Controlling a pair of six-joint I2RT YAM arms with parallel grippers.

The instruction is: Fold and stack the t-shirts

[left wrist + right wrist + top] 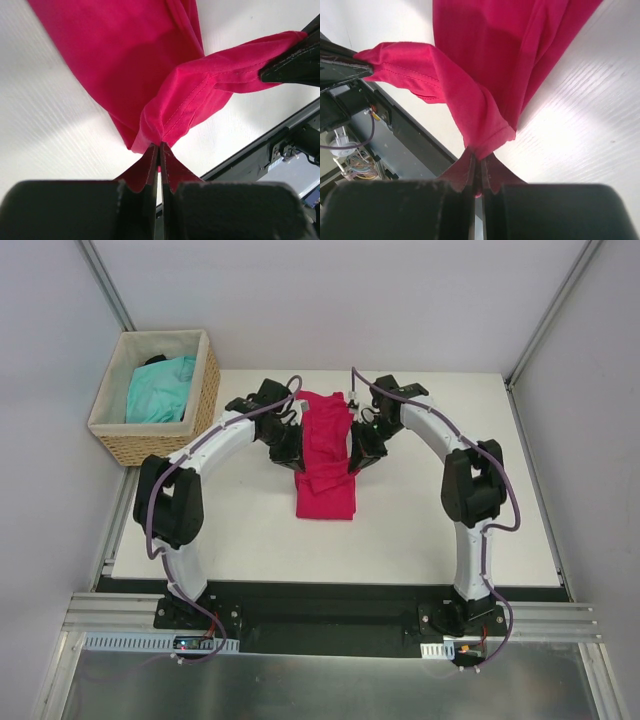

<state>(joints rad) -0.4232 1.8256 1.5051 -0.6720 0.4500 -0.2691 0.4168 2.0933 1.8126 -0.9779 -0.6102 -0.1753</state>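
The crimson-pink t-shirt lies as a long narrow strip on the white table, running from far to near. My left gripper is shut on a corner of its edge, lifted off the table. My right gripper is shut on the opposite corner. The hem stretches between both grippers. Each wrist view shows the other gripper's fingertips pinching the fabric. The turquoise t-shirt lies crumpled in the wicker basket.
The wicker basket stands at the table's far left corner. The table's near edge and black rail lie below the shirt. Grey walls enclose the table on three sides.
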